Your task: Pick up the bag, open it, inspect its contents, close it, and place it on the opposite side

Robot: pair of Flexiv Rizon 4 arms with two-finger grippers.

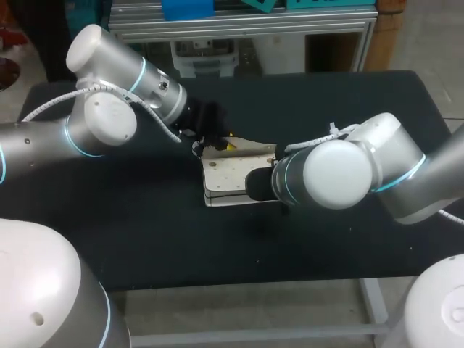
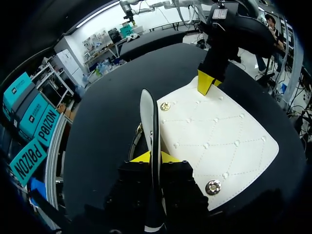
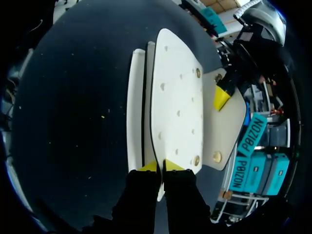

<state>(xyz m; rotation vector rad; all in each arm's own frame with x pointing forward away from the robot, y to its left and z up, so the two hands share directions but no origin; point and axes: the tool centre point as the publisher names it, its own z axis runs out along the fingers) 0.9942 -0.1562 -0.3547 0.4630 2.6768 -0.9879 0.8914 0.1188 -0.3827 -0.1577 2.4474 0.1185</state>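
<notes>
Surface: black matte table [image 1: 145, 217], flat, with a few pale specks showing in the right wrist view.
Bag spot: bag [image 1: 228, 177] sits near the table's middle, between the two arms. Can't tell if it rests on the top or hangs just over it.
Bag material: white, smooth, leather-like skin. Stiff flat panels with rounded corners and dark edging along the rims.
Quilted panel: quilted panel [image 2: 214, 141] has a diamond stitch grid with a small dimple at each crossing. It lies roughly flat, spread out beside the left gripper.
Snaps: round gold metal snaps [image 2: 212, 186] near the quilted panel's corners.
Thin panel: thin panel [image 2: 147, 112] is seen edge-on from the left wrist, standing up from the quilted panel, with a black rim down its edge. The two panels are splayed apart.
Left arm: left arm [image 1: 101, 116], grey and white rounded shells, comes in from the left and ends over the bag's far edge.
Left gripper: left gripper [image 2: 155, 158] has its yellow tips nearly together, pinching the thin panel's edge from both sides.
Right arm: right arm [image 1: 341, 174], same shells, covers the bag's right end in the head view.
Right gripper: right gripper [image 3: 161, 166] shows only a narrow gap, with both yellow tips clamped on the quilted panel's edge, at the opposite end of the bag from the left gripper.
</notes>
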